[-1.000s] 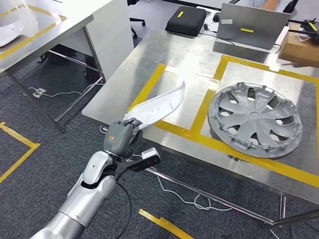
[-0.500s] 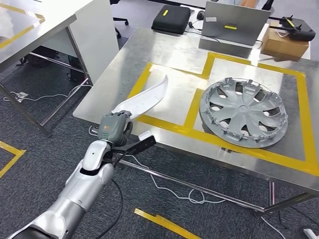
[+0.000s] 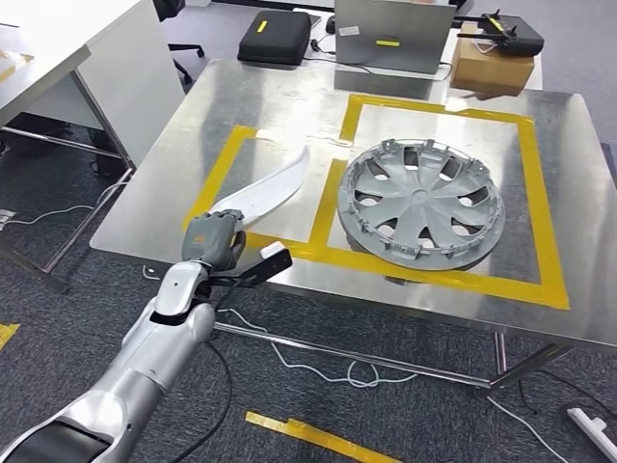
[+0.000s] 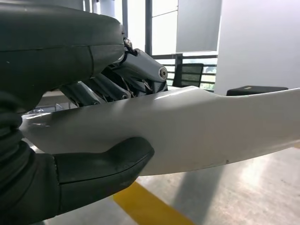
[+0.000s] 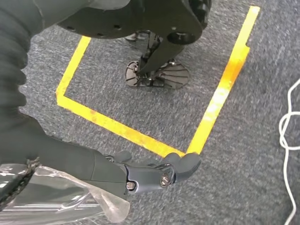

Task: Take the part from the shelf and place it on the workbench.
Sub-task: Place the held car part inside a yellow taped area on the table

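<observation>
My left hand (image 3: 212, 241): at about 8 o'clock in the head view, fingers and thumb clamped around the near end of the part.
Part (image 3: 266, 192): long white curved panel, in my grip; blade reaches toward 1 o'clock and hangs over the left yellow-taped bay. In the left wrist view (image 4: 198, 126) it sits above the metal, apparently not touching.
Workbench (image 3: 240, 96): bare brushed steel top with two yellow-taped bays; near edge just beside my left hand.
Wheel cover (image 3: 420, 203): grey, lying flat in the right bay at 2 o'clock, apart from the part.
My right hand (image 5: 141, 176): hanging over grey carpet with yellow floor tape; fingers partly curled, holding nothing that I can make out.
Progress: I judge pickup and carry done; lowering and letting go remain.
Room: black case (image 3: 275, 37), laptop (image 3: 389, 34) and cardboard box (image 3: 489, 68) along the far edge at 12 o'clock; second table (image 3: 43, 58) at 10 o'clock; cables on the carpet below.
</observation>
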`<state>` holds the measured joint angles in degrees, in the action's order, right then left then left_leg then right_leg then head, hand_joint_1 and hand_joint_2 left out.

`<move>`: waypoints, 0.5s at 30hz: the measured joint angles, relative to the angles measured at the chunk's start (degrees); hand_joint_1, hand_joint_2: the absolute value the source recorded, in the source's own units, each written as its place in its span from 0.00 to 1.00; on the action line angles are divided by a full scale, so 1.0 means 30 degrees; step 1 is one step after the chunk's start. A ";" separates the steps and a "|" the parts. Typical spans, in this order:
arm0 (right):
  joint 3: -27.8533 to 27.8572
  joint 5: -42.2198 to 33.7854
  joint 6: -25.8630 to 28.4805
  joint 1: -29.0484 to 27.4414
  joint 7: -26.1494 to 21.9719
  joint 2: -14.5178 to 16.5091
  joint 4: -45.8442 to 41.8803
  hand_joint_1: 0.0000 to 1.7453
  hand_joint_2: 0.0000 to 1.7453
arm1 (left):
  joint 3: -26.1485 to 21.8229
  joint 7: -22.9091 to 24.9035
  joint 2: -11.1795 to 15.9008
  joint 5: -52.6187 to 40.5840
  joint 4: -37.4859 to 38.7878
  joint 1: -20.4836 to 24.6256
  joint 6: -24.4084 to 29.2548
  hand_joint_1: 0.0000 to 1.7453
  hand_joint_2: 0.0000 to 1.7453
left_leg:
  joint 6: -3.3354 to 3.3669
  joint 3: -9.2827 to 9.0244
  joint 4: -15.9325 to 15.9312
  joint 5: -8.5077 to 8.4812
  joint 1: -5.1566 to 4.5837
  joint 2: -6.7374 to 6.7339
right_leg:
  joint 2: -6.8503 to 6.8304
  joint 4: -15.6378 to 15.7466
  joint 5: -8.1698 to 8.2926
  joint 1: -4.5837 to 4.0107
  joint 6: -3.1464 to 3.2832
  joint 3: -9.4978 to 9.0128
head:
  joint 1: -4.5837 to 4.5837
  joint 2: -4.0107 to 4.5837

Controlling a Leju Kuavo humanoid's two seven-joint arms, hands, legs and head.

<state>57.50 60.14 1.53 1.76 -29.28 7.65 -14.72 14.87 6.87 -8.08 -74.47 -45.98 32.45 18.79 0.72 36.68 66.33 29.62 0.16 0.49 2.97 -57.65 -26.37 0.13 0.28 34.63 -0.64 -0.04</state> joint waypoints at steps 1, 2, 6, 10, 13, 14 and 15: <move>0.0035 0.0013 -0.0035 0.0013 -0.0038 0.0007 -0.0009 0.00 1.00 | -0.0078 0.0108 0.0029 -0.0089 0.0118 0.0176 -0.0018 1.00 1.00 | 0.0135 -0.0484 -0.1167 -0.0553 -0.0017 0.0233 | 0.0144 -0.0012 0.0008 -0.0023 -0.0027 0.0014 | -0.0009 0.0000; 0.0069 0.0037 -0.0071 0.0030 -0.0067 0.0015 -0.0015 0.00 1.00 | -0.0155 0.0249 0.0055 -0.0204 0.0242 0.0345 -0.0038 1.00 1.00 | 0.0231 -0.0830 -0.1999 -0.0801 -0.0045 0.0438 | 0.0252 -0.0024 0.0026 -0.0017 -0.0083 0.0066 | 0.0004 0.0000; 0.0190 0.0209 -0.0239 -0.0016 -0.0164 -0.0009 -0.0036 0.00 1.00 | -0.0401 0.0975 0.0095 -0.0853 0.0752 0.0905 -0.0228 1.00 1.00 | 0.0359 -0.1184 -0.2902 -0.0877 -0.0013 0.0346 | 0.0456 -0.0018 0.0066 0.0036 -0.0499 0.0321 | 0.0036 0.0000; 0.0257 0.0321 -0.0354 0.0057 -0.0239 -0.0058 -0.0049 0.00 1.00 | -0.0561 0.1381 0.0148 -0.1342 0.1191 0.1338 -0.0457 1.00 1.00 | 0.0539 -0.1332 -0.3211 -0.1047 0.0083 -0.0084 | -0.0653 -0.3504 -0.1750 0.0080 -0.0850 0.2055 | -0.0097 0.0000; 0.0270 0.0341 -0.0541 0.0069 -0.0335 -0.0067 -0.0049 0.00 1.00 | -0.0617 0.1618 0.0208 -0.1607 0.1536 0.1366 -0.0697 1.00 1.00 | 0.0502 -0.1344 -0.3193 -0.1006 0.0069 -0.0339 | -0.0859 -0.5053 -0.1903 0.0243 -0.1067 0.2837 | -0.0095 0.0000; 0.0277 0.0342 -0.0638 0.0065 -0.0421 -0.0082 -0.0049 0.00 1.00 | -0.0663 0.1676 0.0220 -0.1700 0.1638 0.1381 -0.0774 1.00 1.00 | 0.0456 -0.1364 -0.3180 -0.0977 0.0076 -0.0386 | -0.0903 -0.4098 -0.1308 0.0295 -0.1110 0.2347 | -0.0099 0.0000; 0.0284 0.0342 -0.0742 0.0070 -0.0517 -0.0098 -0.0049 0.00 1.00 | -0.0721 0.1722 0.0229 -0.1769 0.1734 0.1417 -0.0847 1.00 1.00 | 0.0387 -0.1383 -0.3150 -0.0933 0.0082 -0.0420 | -0.0989 -0.2702 -0.0661 0.0343 -0.1132 0.1618 | -0.0101 0.0000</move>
<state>58.35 61.17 -0.69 1.97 -30.83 7.35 -14.86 12.70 12.03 -7.39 -79.78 -40.77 36.70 16.25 1.89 32.53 56.88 26.82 0.41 -0.77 0.01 -65.75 -28.35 1.15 -3.11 39.49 -0.94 -0.04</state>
